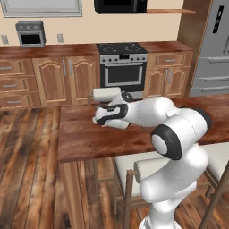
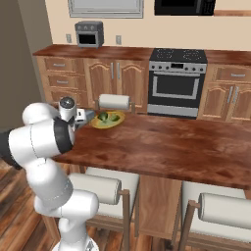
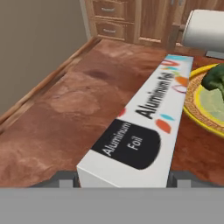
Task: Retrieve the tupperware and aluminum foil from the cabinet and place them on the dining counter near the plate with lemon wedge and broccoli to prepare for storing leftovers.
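I have the aluminum foil [image 3: 144, 127] over the tabletop [image 3: 65, 109] just beside the plate [image 3: 199, 116] with broccoli [image 3: 215, 78]. My pincer [image 3: 122, 180] straddles its near end, spread wide; whether it grips, I cannot tell. The tupperware, I judge, remains to fetch.

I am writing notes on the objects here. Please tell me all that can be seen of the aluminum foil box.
The aluminum foil is a long, narrow white box that looks like cardboard. A black label near its close end reads "Aluminum Foil", the word "Aluminum" runs along its top, and small coloured marks surround it. It is tilted over the dining counter, right beside the yellow plate. Its close end sits between the two fingers, which stand at either side of it.
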